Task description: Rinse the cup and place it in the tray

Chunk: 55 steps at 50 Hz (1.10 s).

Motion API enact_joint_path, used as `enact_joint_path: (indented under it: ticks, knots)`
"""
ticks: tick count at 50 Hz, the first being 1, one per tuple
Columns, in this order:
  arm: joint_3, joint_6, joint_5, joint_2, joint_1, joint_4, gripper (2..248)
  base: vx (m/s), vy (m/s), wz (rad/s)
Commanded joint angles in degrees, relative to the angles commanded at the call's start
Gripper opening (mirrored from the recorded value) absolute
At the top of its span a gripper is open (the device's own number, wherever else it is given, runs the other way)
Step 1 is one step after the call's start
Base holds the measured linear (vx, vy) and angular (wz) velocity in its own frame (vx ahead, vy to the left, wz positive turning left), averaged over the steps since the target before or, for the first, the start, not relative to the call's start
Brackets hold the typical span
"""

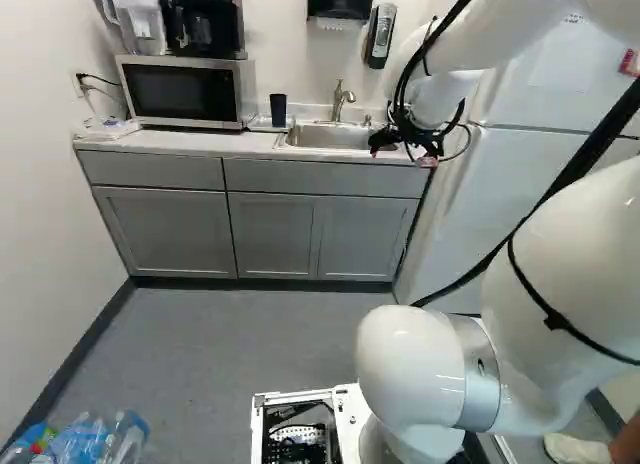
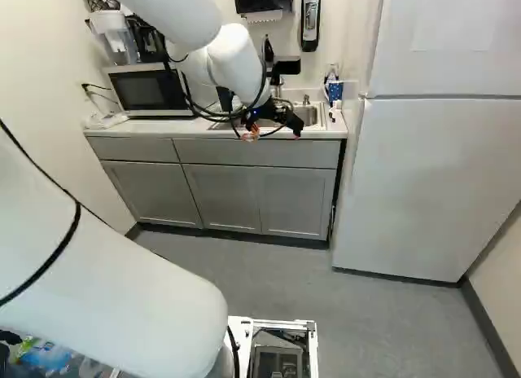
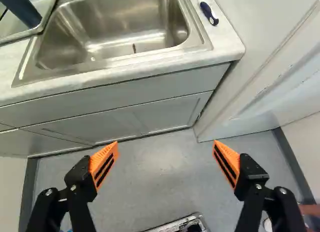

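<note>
The gripper (image 1: 401, 154) is held before the counter's (image 3: 227, 47) front edge, near the right end of the counter in the left base view. Its fingers are spread wide apart, with floor (image 3: 160, 172) seen between the orange pads (image 3: 105, 162). The cup (image 1: 278, 109), dark blue, is stood upright in the tray (image 3: 46, 23), well apart from the fingers and close to the tray's sink-side rim. The tray is set on the counter between the microwave (image 1: 185, 91) and the sink (image 3: 122, 19). The tap (image 1: 342, 99) is mounted behind the basin. A dark-handled brush (image 3: 209, 13) is laid beside the sink, near the counter's fridge-side (image 2: 431, 182) edge.
</note>
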Motion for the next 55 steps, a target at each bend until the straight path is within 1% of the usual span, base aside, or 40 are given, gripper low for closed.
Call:
enact_joint_path:
  ticks: [12, 25, 55]
  knots:
    - [3.51, 0.1, 5.61, 0.33, 1.37, -0.24, 247, 0.0, 0.0, 0.0]
    - [7.97, 0.23, 12.72, 0.74, 3.11, -0.55, 247, 0.0, 0.0, 0.0]
    - [20.34, 0.58, 32.46, 1.9, 7.94, -1.4, 247, 0.0, 0.0, 0.0]
